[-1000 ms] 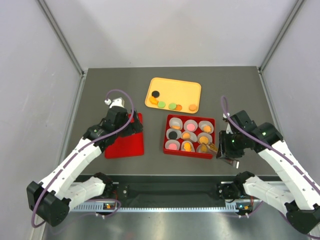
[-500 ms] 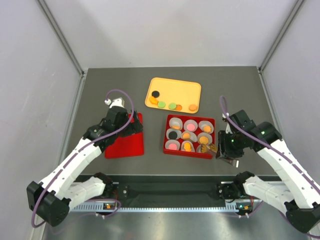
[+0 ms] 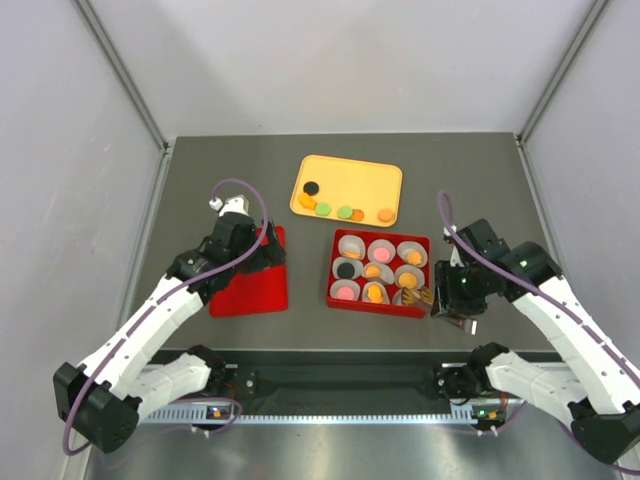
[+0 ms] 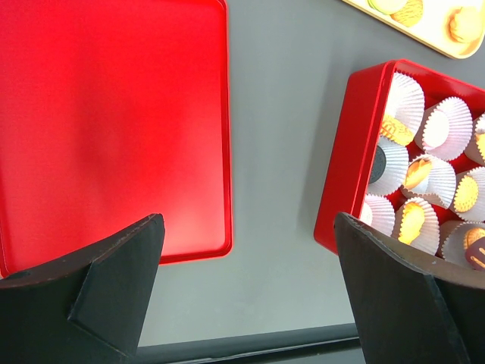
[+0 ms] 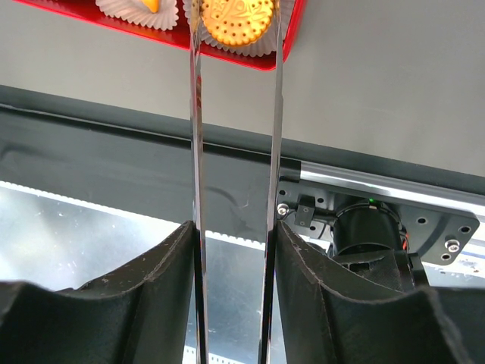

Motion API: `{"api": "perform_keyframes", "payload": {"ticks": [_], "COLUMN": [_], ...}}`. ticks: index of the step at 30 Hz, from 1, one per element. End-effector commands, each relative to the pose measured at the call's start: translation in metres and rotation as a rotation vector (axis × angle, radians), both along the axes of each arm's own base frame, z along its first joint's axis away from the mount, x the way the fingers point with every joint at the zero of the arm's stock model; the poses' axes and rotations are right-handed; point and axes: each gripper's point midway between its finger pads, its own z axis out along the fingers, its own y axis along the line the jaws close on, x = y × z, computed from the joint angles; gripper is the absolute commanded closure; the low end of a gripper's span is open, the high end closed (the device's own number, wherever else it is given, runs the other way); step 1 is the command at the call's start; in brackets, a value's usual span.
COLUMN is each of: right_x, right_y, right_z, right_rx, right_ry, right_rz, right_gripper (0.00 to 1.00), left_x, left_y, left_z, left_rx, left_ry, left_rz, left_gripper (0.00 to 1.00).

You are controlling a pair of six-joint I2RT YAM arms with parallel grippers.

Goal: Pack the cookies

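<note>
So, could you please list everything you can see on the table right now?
Table: one, dark grey, underneath everything.
Tray: one, yellow, far centre.
Cookies: about six on the tray, orange, green, black; more in the cups.
Box: one, red, nearer than the tray.
Paper cups: nine, white, inside the box.
Lid: one, red, left of the box.
Tongs: one pair, silver, tips around an orange cookie over a corner cup.
Left claw: black, open, above the lid.
Right claw: black, shut on the tongs.
</note>
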Motion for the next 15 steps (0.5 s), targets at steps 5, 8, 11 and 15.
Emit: {"api": "perform_keyframes", "payload": {"ticks": [5, 8, 11, 15], "right_x": [0.0104, 0.0107, 0.0115, 0.0116], "right_y": [0.0051, 0.0052, 0.0056, 0.0057], "right_z": [0.0157, 0.0158, 0.0166, 0.0175], "right_rx": [0.033, 0.031, 0.032, 0.031], "right_ry": [-0.057, -0.054, -0.057, -0.054], "right_rz": [0.007, 0.008, 0.01, 0.009], "right_gripper": [0.55, 0.55, 0.55, 0.55], "left_x": [0.001, 0.0007, 0.001, 0.001], "left_y": [0.0005, 0.0004, 0.0003, 0.0007], "left_z": [0.0068, 0.0058, 0.006, 0.0063], "left_rx": [-0.016, -0.016, -0.015, -0.012], "left_ry": [-0.029, -0.027, -0.028, -0.029], "left_rz": [0.001, 0.0, -0.001, -0.002], "left_gripper": [0.02, 0.02, 0.02, 0.02]}}
